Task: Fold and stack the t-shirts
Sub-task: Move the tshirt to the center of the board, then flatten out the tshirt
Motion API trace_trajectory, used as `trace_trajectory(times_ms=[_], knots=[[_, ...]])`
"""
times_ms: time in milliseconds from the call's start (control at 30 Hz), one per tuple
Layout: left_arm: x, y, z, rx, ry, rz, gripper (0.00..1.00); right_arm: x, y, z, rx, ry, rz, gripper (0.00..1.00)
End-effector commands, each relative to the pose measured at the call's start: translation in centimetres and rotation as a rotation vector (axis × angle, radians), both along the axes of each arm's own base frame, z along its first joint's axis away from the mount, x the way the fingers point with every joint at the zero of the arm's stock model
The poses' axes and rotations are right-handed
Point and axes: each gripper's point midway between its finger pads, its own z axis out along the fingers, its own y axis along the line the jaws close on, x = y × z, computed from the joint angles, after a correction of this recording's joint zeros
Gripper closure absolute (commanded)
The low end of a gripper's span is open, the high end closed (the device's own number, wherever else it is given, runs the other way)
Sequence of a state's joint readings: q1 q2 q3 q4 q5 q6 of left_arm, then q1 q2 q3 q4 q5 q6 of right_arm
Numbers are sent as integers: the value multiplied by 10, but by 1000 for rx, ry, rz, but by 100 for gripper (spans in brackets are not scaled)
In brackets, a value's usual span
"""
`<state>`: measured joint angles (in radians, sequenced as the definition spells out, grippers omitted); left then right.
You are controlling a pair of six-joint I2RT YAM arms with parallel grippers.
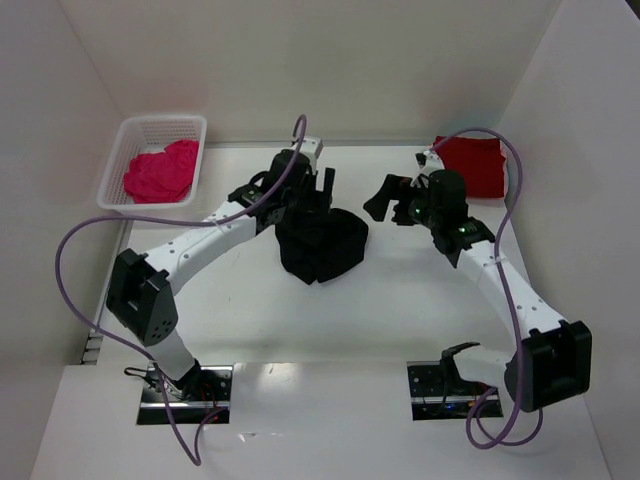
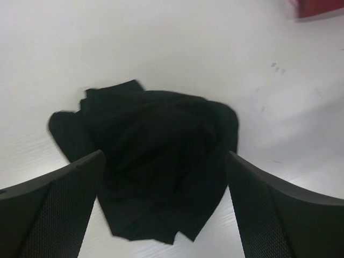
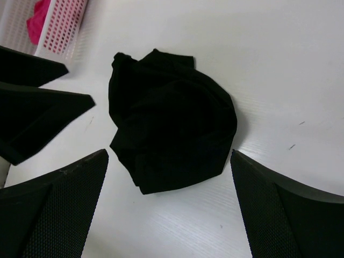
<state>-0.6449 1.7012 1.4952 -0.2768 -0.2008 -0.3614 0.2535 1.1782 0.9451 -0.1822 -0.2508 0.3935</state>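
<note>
Left jaws released, poised high over black t-shirt [image 2: 156, 156]; right jaws released too. Shirt bunched on tabletop [image 1: 330, 330], right of basket [image 1: 150, 204]. Likely soft, limp, light; pinch an outer edge to spread.

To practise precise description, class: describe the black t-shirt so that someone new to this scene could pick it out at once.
Find the white table, with a white mesh basket at its far left corner. Near the table's middle lies the black t-shirt. Unlike the pink t-shirt in the basket and the folded dark red t-shirt at far right, it is a crumpled heap.
</note>
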Motion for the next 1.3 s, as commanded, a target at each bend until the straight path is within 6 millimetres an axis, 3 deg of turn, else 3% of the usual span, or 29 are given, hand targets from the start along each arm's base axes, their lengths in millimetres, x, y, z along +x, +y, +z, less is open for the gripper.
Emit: trace_trajectory(times_ms=[0,167,233,333,633,667,967,1100,1133,1233,1267], knots=[[-3,57,35,12,-72,141,0,13,22,-3,-11,-3,51,0],[-14,111,10,7,-11,258,0,25,64,-38,-62,68,122,0],[-19,121,2,-20,26,284,0,37,73,-58,-79,124,120,0],[-21,131,-9,-89,72,289,0,55,68,-85,-144,181,71,0],[-13,131,-23,-215,120,228,0,82,54,-114,-270,221,-21,0],[-13,129,-30,-215,136,219,0,81,53,-127,-284,252,-18,0],[-5,120,-45,-236,182,191,0,93,65,-149,-285,290,23,13],[-6,116,-48,-244,199,170,0,97,74,-145,-264,274,59,37],[-6,116,-52,-241,208,171,0,96,75,-145,-259,276,67,53],[-5,113,-54,-253,215,166,0,105,81,-121,-239,239,72,81],[-5,111,-59,-254,232,158,0,107,82,-111,-232,222,71,85]])
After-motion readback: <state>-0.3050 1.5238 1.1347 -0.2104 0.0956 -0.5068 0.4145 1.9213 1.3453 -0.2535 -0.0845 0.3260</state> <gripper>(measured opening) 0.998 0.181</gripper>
